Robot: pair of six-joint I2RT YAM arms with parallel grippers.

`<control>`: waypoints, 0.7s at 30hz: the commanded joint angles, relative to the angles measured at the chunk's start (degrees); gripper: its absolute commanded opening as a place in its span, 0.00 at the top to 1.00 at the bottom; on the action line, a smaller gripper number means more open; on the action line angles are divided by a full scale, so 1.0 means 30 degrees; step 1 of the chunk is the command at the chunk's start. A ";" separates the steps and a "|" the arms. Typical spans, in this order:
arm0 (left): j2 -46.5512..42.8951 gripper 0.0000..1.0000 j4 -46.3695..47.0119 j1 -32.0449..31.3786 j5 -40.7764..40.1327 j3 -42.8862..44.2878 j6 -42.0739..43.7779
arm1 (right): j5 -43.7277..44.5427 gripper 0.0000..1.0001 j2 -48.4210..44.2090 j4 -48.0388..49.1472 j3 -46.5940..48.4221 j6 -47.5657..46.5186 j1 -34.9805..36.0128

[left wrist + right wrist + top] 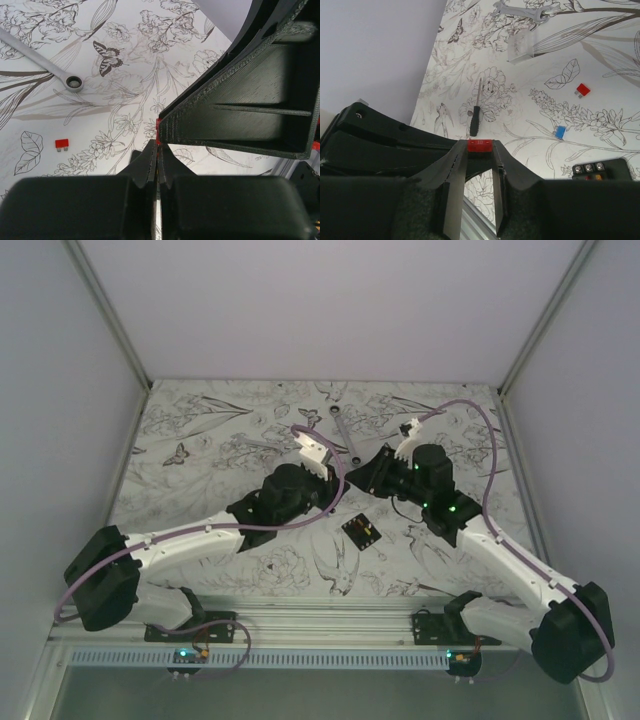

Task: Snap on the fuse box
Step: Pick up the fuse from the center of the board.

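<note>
flower-printed table (180, 480) inside a pale-walled booth, seen from above and from both wrists. nearest the arm bases, the fuse box (362, 531) lies flat on the print between the two forearms. nothing holds it, and it is apart from both claws. its yellow and orange bits face up.

further out, the right gripper (479, 150) pinches a small red fuse (479, 145) crosswise at its very fingertips. the left gripper (157, 150) has its jaws standing almost together, with a red sliver just past the tips. whether that sliver is pinched cannot be told. a large black ribbed part (240, 105) crowds that claw's right side, touching or nearly so.

nearer the arm bases than the claws' tips lie a screwdriver and a blue fuse; beyond lie a clear plastic piece (520, 47) and a wrench (35, 54).

what could go wrong, as a judgement:
- the fuse is held only by its edges at the tips, so a nudge or a tilted approach could twist it or drop it.
- the box is loose on smooth print, so an off-centre press would likely skate or tip it instead of snapping anything home.
- the two claws work very close together, so either one swinging toward the box might strike the other.
- the right forearm passes near the box and could sweep it aside.
</note>
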 commanded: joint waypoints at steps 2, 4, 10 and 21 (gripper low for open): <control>-0.1161 1.00 0.1063 0.0266 0.0562 -0.0929 0.1003 | 0.0738 0.63 -0.1383 -0.0530 0.0005 -0.2278 0.0201; -0.1478 1.00 0.0943 0.0955 0.1892 -0.1431 0.0925 | 0.0302 0.51 -0.1968 -0.1095 0.0397 -0.3886 0.0123; -0.3392 1.00 -0.0524 0.2913 0.7775 -0.1892 0.1105 | -0.3220 0.41 -0.3254 -0.3574 0.1721 -0.9754 0.0071; -0.4971 1.00 -0.3356 0.3419 1.5047 -0.0451 0.2166 | -0.7690 0.43 -0.4587 -0.4748 0.2015 -1.4885 0.0094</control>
